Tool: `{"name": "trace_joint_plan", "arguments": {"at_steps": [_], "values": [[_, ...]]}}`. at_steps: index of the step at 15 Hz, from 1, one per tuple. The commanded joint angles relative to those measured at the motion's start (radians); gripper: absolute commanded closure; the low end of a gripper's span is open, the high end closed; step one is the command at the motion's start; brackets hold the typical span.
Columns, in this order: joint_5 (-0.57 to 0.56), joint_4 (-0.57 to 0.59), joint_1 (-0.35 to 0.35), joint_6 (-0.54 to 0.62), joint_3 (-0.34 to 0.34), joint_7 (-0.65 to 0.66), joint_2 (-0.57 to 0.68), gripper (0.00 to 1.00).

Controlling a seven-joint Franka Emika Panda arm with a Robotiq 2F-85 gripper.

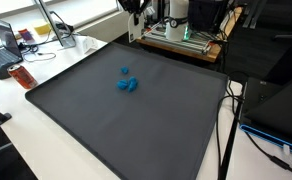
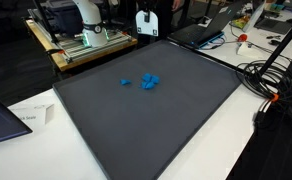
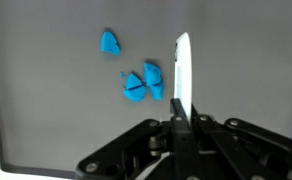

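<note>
Wrist view, left to right: a small blue piece (image 3: 110, 42) lies alone on the dark mat (image 3: 46, 110). Near it is a blue cluster (image 3: 143, 83). Further right in the frame I see my gripper (image 3: 182, 116), its jaws pressed together on a thin white object. In both exterior views the blue cluster (image 1: 128, 84) (image 2: 150, 81) lies near the mat's middle on the white tabletop (image 2: 236, 135), well apart from the gripper (image 2: 144, 33), which is raised by the mat's far edge.

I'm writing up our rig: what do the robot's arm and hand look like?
In the wrist view the hand has black, angular linkages and narrow fingers. In an exterior view the arm is white and rounded. Markings are too small to tell.
</note>
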Motion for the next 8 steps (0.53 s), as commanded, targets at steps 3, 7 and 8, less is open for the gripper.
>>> {"name": "trace_joint_plan", "arguments": {"at_steps": [3,7,8], "values": [[0.11,-0.132,0.058,0.01,-0.015,-0.242,-0.18,0.99],[0.182,-0.18,0.096,-0.003,-0.054,-0.423,-0.258,0.99],[0.18,-0.186,0.097,-0.009,-0.065,-0.453,-0.27,0.99]]}}
